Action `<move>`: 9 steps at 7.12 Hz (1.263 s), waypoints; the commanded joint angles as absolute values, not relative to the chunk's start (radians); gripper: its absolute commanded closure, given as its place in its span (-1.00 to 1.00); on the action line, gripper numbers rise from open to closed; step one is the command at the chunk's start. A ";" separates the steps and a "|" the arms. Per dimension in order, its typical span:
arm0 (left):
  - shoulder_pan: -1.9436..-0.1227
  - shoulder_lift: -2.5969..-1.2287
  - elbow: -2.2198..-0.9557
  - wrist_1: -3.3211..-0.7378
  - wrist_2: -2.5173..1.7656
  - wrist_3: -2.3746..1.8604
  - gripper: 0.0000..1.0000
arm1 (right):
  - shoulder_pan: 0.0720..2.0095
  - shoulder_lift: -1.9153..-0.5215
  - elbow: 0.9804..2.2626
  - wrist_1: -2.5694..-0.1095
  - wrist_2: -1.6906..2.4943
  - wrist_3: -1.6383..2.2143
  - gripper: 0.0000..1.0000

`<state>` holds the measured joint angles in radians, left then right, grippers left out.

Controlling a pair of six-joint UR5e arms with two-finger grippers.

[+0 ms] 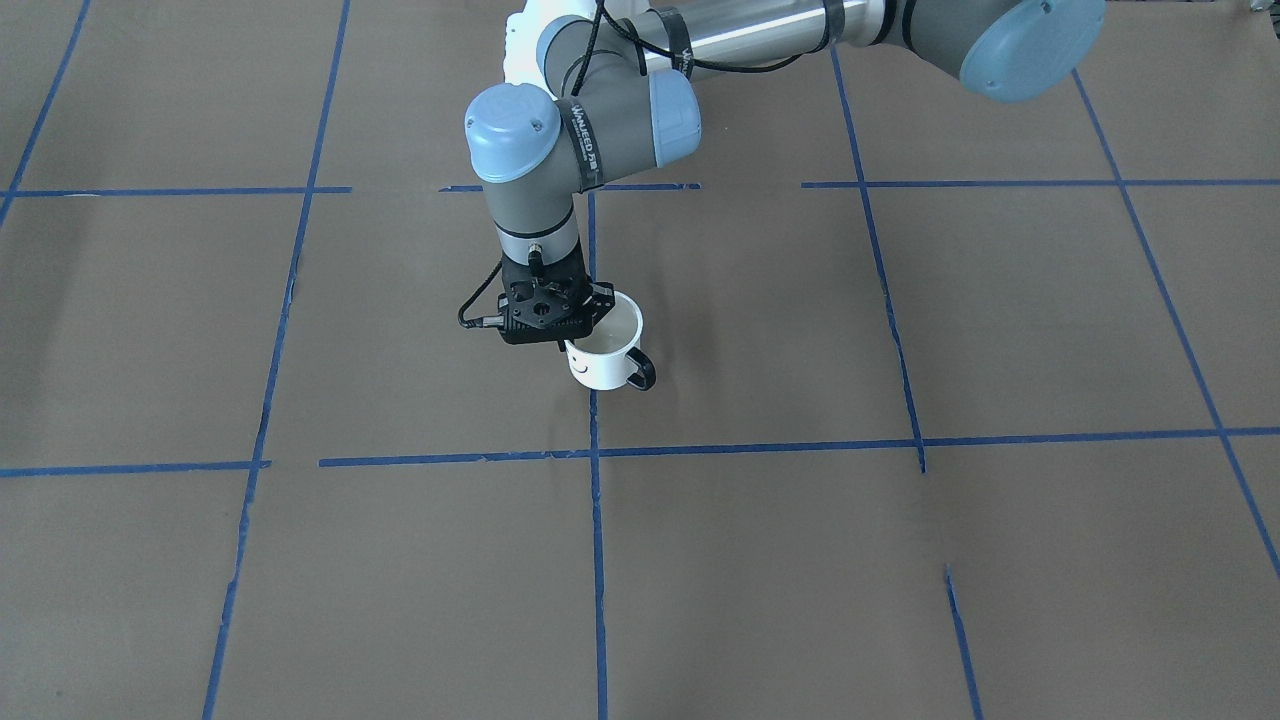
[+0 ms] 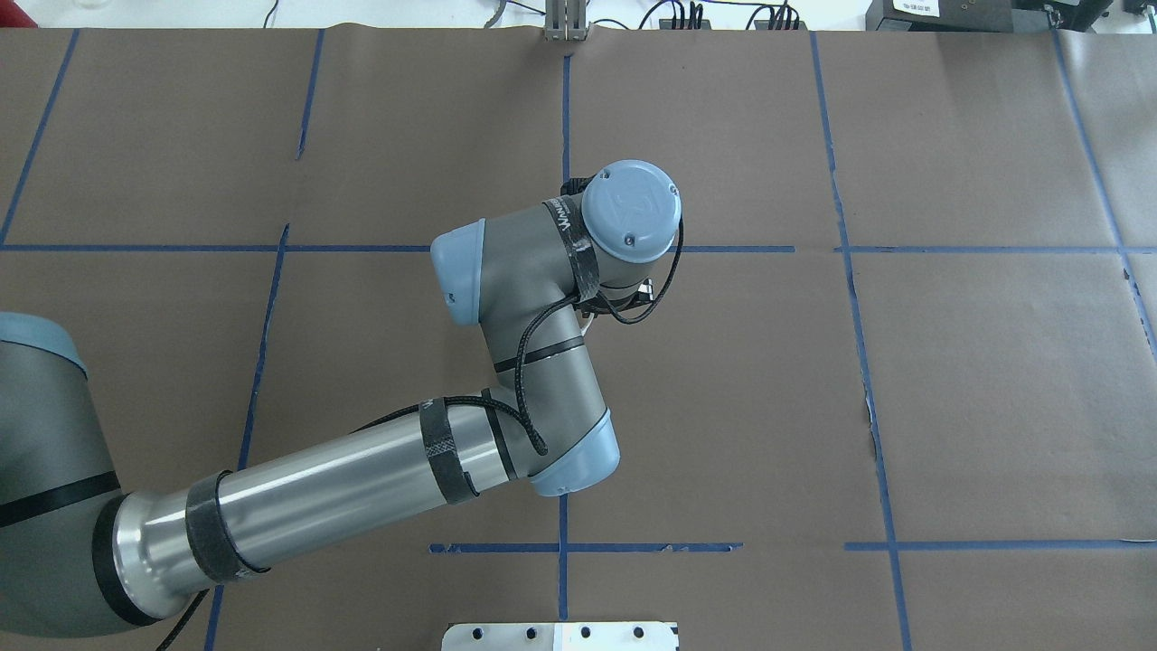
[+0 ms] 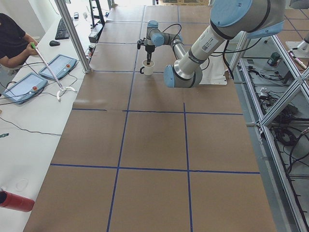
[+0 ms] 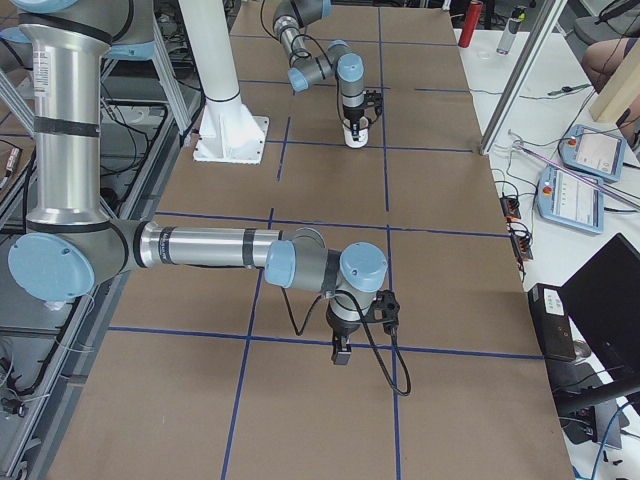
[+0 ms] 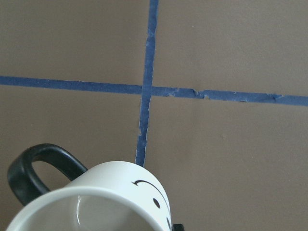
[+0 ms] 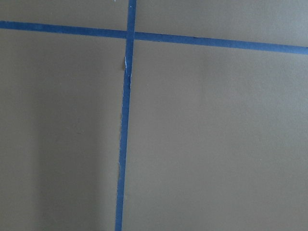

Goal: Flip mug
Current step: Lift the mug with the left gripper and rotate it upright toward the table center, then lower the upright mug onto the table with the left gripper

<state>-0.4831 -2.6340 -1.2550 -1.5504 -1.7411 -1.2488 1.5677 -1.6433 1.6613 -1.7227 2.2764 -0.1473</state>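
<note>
The white mug [image 1: 603, 362] with the black smiley face stands mouth up near the table's middle, its black handle [image 1: 641, 371] pointing away from the gripper. My left gripper [image 1: 585, 336] points straight down over the mug's rim and is shut on it; a finger shows reaching into the mug. The left wrist view shows the mug [image 5: 120, 197] [image 3: 148, 69] from above, with its white interior, handle and smiley. It also shows in the left view and the right view [image 4: 355, 137]. My right gripper [image 4: 341, 356] hangs just above bare table, far from the mug; I cannot tell if it is open.
Brown paper with a blue tape grid [image 1: 593, 452] covers the table. A white mounting plate [image 4: 232, 140] stands at the robot's side. Control tablets [image 3: 25, 87] and an operator [image 3: 12, 36] are along the far bench. A red cylinder [image 3: 14, 200] stands on that bench.
</note>
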 commanded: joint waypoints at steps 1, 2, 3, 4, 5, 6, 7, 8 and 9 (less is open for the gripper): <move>-0.485 -2.628 -1.255 -1.578 -1.743 -1.246 1.00 | 1.568 -1.643 1.661 -1.723 2.276 -0.147 -1.00; -0.482 -2.625 -1.250 -1.580 -1.743 -1.250 1.00 | 1.568 -1.643 1.661 -1.723 2.276 -0.147 -1.00; -0.480 -2.625 -1.249 -1.582 -1.743 -1.253 1.00 | 1.568 -1.643 1.661 -1.723 2.276 -0.147 -1.00; -0.479 -2.623 -1.232 -1.601 -1.743 -1.255 1.00 | 1.568 -1.643 1.661 -1.723 2.276 -0.147 -1.00; -0.479 -2.623 -1.229 -1.618 -1.750 -1.256 1.00 | 1.568 -1.643 1.661 -1.723 2.276 -0.147 -1.00; -0.479 -2.623 -1.229 -1.620 -1.750 -1.256 1.00 | 1.568 -1.643 1.661 -1.723 2.276 -0.147 -1.00; -0.479 -2.623 -1.229 -1.620 -1.750 -1.256 1.00 | 1.568 -1.643 1.661 -1.723 2.276 -0.147 -1.00; -0.480 -2.628 -1.232 -1.623 -1.750 -1.256 1.00 | 1.568 -1.643 1.661 -1.723 2.276 -0.147 -1.00; -0.479 -2.628 -1.232 -1.623 -1.750 -1.256 1.00 | 1.568 -1.643 1.661 -1.723 2.276 -0.147 -1.00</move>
